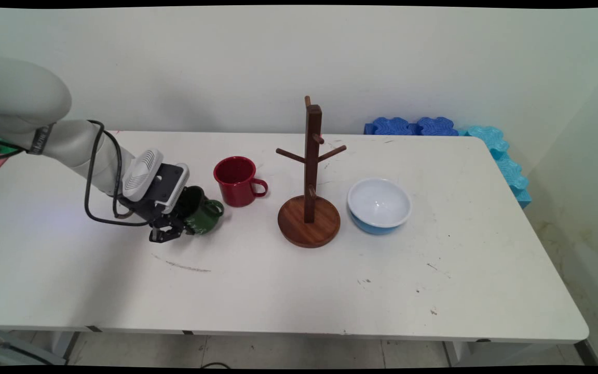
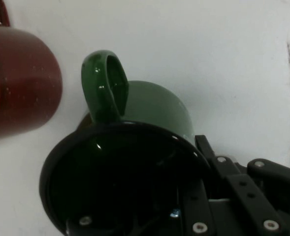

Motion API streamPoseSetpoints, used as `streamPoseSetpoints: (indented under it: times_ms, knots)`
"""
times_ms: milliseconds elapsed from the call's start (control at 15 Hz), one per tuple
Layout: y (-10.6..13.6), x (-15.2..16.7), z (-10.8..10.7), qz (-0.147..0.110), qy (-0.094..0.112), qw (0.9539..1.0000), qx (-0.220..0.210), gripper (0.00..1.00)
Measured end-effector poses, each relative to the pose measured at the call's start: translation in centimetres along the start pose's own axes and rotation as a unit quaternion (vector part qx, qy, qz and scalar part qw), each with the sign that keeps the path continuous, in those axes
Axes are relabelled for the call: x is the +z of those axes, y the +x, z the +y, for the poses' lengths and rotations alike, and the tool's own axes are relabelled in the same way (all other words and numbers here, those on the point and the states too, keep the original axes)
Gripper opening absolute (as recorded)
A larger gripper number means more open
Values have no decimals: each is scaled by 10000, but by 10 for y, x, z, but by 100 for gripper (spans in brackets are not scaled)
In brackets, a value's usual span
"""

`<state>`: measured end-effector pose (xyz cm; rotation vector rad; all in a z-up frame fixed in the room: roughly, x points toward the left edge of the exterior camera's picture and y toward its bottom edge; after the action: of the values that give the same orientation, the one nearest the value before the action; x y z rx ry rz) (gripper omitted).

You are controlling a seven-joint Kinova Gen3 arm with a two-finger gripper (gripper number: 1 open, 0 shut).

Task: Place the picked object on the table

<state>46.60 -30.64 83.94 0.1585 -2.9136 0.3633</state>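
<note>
My gripper [image 1: 171, 229] is low over the table's left part, shut on the rim of a dark green mug [image 1: 206, 214]. The mug leans toward the hand, handle to the right. In the hand view the green mug [image 2: 154, 105] fills the middle with its black inside facing me and its handle up. One finger reaches inside the mug and the other lies outside its wall, so the gripper [image 2: 206, 169] clamps the rim. A red mug [image 1: 236, 182] stands upright just right of and behind it, and the same red mug [image 2: 21, 78] shows at the hand view's left edge.
A wooden mug tree [image 1: 311, 156] on a round base stands mid-table with bare pegs. A white bowl with a blue outside [image 1: 379, 203] sits right of it. Blue foam pieces [image 1: 413, 126] and cyan ones [image 1: 506, 166] lie along the table's far right edge.
</note>
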Motion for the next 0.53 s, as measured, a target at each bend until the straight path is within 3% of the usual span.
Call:
streamPoseSetpoints:
  times_ms: [267, 333, 533]
  knots:
    - [-1, 4, -1, -56, 9, 10000, 22, 0]
    - [-2, 5, -1, -66, 9, 10000, 26, 100]
    - [-3, 7, -1, -85, 11, 10000, 36, 100]
